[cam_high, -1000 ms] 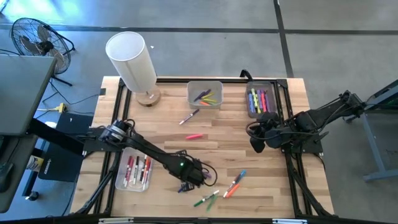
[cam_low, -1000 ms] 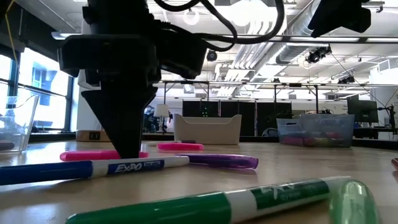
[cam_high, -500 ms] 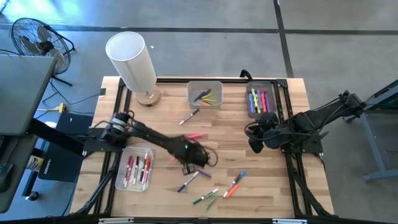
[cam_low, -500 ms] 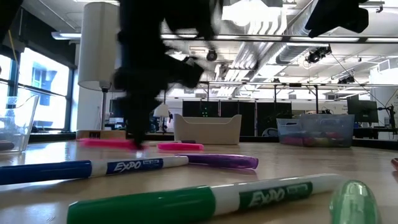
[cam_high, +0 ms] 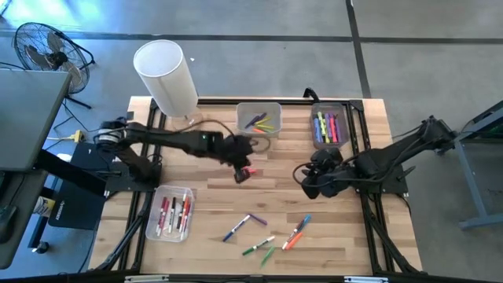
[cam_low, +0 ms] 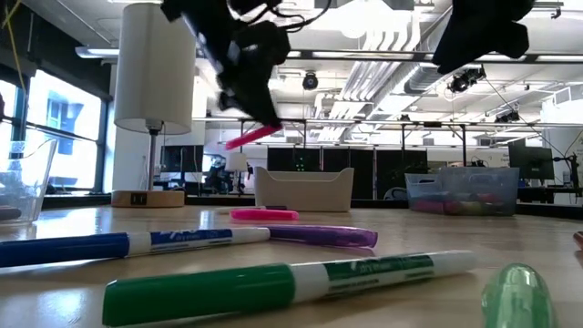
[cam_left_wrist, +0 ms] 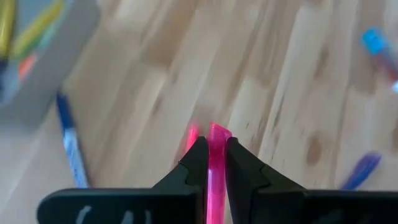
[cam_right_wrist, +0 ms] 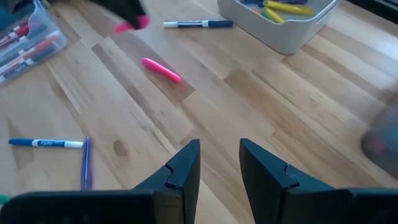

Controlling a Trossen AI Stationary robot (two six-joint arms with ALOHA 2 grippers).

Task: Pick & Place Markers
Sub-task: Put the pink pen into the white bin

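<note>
From above, the table (cam_high: 212, 185) is pale wood planking with visible grain, framed by dark rails. The left claw (cam_high: 242, 171) hangs over its middle, clenched on a pink marker (cam_high: 249, 172). A white cylindrical lamp (cam_high: 167, 77) stands at the far left corner. An opaque, pale grey rectangular bin (cam_high: 259, 119) at the far middle holds markers, a second bin (cam_high: 329, 126) sits to its right, and a third bin (cam_high: 169, 212) lies near left. Loose markers (cam_high: 267, 236), thin and short, lie scattered toward the near edge. The right claw (cam_high: 308, 182) waits over the right part of the table.

From table height, the pink marker (cam_low: 248, 138) is tilted in the air, gripped in the left claw (cam_low: 264, 117). A green-and-white marker (cam_low: 291, 284) lies nearest, a blue-capped one (cam_low: 127, 244) behind it.

The left wrist camera shows two dark fingers (cam_left_wrist: 194, 163) pressed against the smooth pink marker (cam_left_wrist: 216, 168) between them, above the wood.

The right wrist camera shows its own claw (cam_right_wrist: 219, 162) with jaws parted and nothing between them; a second pink marker (cam_right_wrist: 161, 70) lies on the wood well beyond.
</note>
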